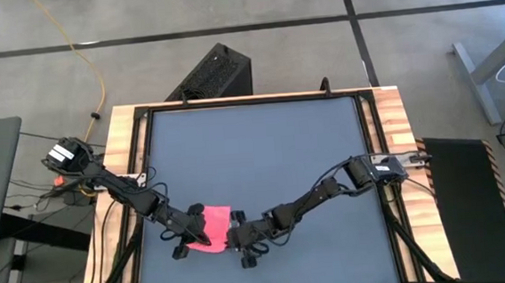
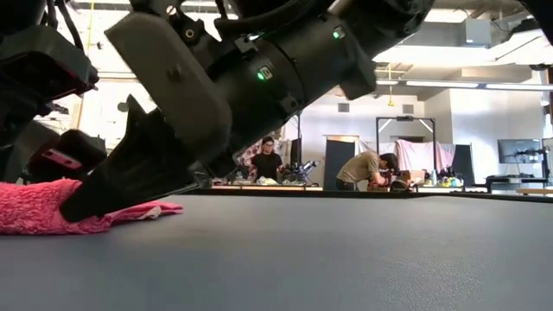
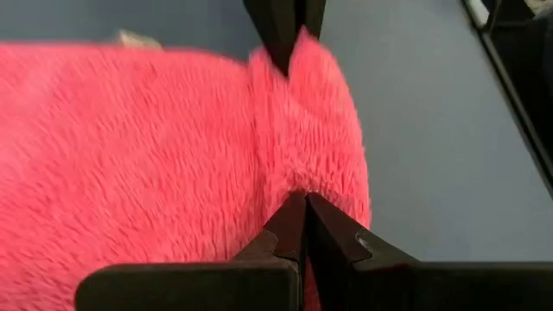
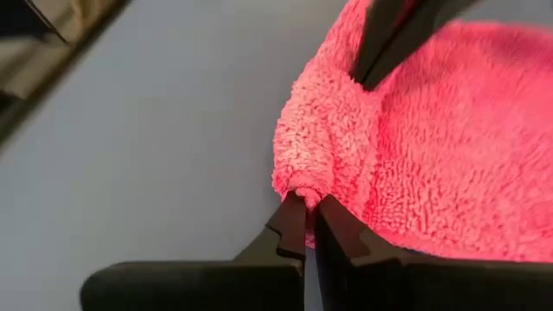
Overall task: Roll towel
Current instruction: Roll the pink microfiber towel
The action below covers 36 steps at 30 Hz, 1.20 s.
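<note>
The table (image 1: 262,150) spreads wide beyond me; my work sits at its near edge, where the towel (image 1: 212,229) lies between my two grippers. My left gripper (image 1: 191,238) is clamped on one end of the towel's edge, and my right gripper (image 1: 238,238) is clamped on the other end, each with fingers pressed together on a pinch of pink pile.

To roll well, I judge that I should keep both pinches level with each other and turn the edge over onto the flat cloth ahead of my fingers in one even sweep. If one gripper leads, the roll will likely skew into a cone. The pile looks soft and thick, so it should compress in my grip rather than slip, but a loose first turn would probably sag open.

The right wrist view shows the edge already curled into a small lip at my fingertips (image 4: 304,226); the high view hides that under my arms. The low view shows the towel (image 2: 39,207) lying on the table, with two people working at benches far behind.
</note>
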Tool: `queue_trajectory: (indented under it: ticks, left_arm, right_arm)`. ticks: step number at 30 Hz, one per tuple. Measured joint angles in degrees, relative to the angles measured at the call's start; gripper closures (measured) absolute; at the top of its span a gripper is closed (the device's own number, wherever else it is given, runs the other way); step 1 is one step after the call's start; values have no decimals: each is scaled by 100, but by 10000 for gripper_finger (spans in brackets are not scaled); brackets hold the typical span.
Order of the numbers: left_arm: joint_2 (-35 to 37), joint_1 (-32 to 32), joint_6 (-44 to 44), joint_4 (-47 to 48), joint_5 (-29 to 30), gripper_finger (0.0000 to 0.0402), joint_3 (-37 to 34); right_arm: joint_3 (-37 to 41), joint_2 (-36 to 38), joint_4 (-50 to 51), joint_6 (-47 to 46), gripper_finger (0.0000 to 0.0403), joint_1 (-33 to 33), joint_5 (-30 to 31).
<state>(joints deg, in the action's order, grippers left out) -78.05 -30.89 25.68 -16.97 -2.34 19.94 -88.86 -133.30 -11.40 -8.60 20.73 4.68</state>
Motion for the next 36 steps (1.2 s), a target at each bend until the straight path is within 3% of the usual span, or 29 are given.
queue_trajectory:
  ticks: [5,9,15,24,30,36]
  left_arm:
    - [429,2,-283,188,230,401,2]
    - [971,-7,-280,961,571,402,8]
    - [1246,-144,-94,1856,918,402,1]
    - [1135,-321,456,1635,933,402,-367]
    - [1134,-451,660,1593,699,402,-367]
    - [1133,-483,707,1599,683,402,-369]
  right_arm:
    - [-2,5,30,-712,371,-68,-213]
    - [55,5,-26,-1318,373,-59,-213]
    - [550,7,-1049,-2273,370,-54,-253]
    - [873,25,-1704,-3395,370,-63,-240]
    - [1026,35,-1648,-4367,371,1,-148]
    - [1049,37,-1304,-4773,370,100,-108]
